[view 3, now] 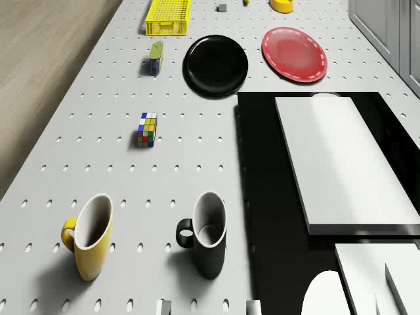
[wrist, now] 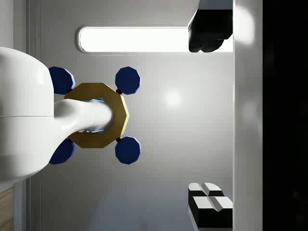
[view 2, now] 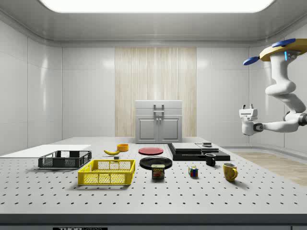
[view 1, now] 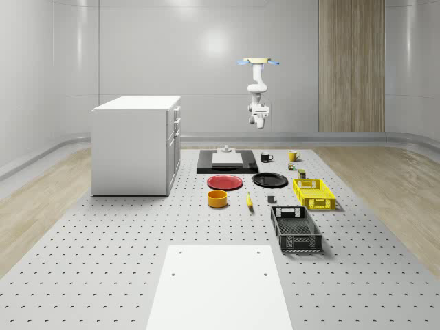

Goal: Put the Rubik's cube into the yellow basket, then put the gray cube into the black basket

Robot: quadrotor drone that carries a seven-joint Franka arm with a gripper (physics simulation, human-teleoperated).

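multicoloured rubik's cube (view 3: 147,129) sits on the table (view 3: 98,170) near the black plate (view 3: 216,64), well short of the yellow basket (view 3: 168,17). you hover high with the gripper (view 2: 248,113) aloft; i cannot tell its opening. likely light, rigid, slick: pinch opposite flat faces.

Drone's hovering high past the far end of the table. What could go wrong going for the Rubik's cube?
1. The Rubik's cube sits between a tin and two mugs, yellow and black; a sloppy descent may knock one of them.
2. The gripper hangs high off the table, wrist camera pointing at the drone, so the approach likely starts without a wrist view of the cube.
3. The yellow basket lies beyond the tin; a low carry could clip it.
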